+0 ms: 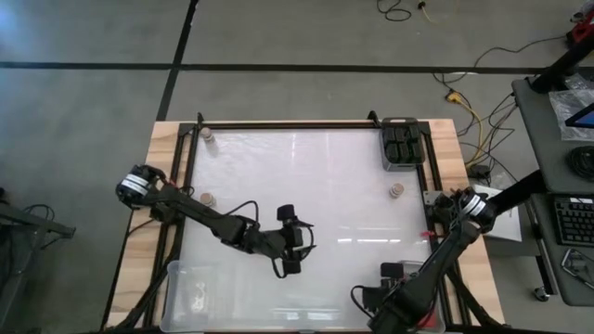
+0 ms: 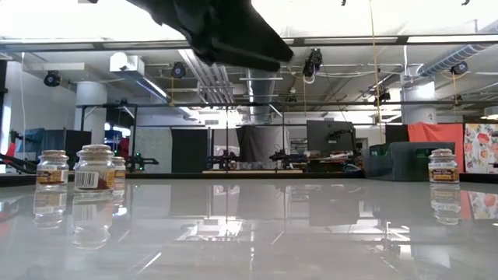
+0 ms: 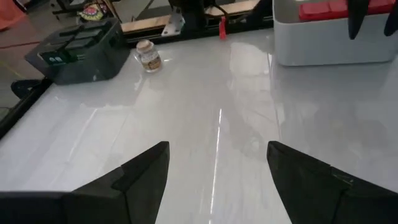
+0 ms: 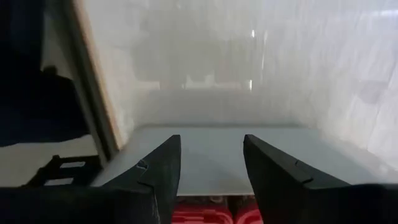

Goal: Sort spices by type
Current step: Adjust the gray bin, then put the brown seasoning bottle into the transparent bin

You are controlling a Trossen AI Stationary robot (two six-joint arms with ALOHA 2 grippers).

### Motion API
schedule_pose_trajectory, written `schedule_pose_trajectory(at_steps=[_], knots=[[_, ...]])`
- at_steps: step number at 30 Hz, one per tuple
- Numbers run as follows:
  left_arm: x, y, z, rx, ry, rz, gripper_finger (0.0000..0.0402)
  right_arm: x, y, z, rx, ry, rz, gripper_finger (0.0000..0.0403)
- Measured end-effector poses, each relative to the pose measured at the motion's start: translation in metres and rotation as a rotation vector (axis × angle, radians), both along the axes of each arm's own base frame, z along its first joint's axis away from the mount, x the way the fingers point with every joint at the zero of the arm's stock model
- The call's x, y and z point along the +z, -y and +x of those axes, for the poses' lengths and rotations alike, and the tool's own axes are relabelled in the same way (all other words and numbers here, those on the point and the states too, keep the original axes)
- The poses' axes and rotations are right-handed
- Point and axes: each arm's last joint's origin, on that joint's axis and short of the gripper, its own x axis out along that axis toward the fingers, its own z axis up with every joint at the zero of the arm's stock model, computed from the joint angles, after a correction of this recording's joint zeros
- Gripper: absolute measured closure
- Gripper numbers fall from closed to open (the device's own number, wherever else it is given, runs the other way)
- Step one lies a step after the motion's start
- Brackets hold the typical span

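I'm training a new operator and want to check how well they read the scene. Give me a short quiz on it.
1. True or false: the left gripper holds a jar.
2. Which jars fill the dark bin at the table's corner? A red-topped, B black, C tan-lidded.
3. Fill in: the right gripper is above jars with ___ tops.

Key: 1 false, its fingers are apart and empty. 2 B, the black jars. 3 red, the red-topped jars.
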Motion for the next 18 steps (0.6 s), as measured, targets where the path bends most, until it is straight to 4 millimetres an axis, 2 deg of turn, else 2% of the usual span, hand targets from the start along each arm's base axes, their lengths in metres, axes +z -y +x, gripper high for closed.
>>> schedule_pose_trajectory(at_steps=[5, 9, 13, 18], knots=[[0.012, -0.002, -0.019, 0.0, -0.097, 0.018, 0.0146, 0.019, 0.003, 0.018, 0.061, 0.176, -0.062, 0.0218], [0.023, -0.006, -0.041, 0.106, -0.167, 0.001, 0.0146, 0.024, 0.01, 0.028, 0.072, 0.337, -0.206, 0.0205], [0.017, -0.015, -0.068, 0.262, -0.342, -0.084, 0.0145, 0.022, 0.017, 0.033, 0.084, 0.407, -0.305, 0.0191], [0.015, -0.032, -0.104, 0.533, -0.543, -0.117, 0.0137, 0.019, 0.019, 0.038, 0.14, 0.408, -0.314, 0.0169]])
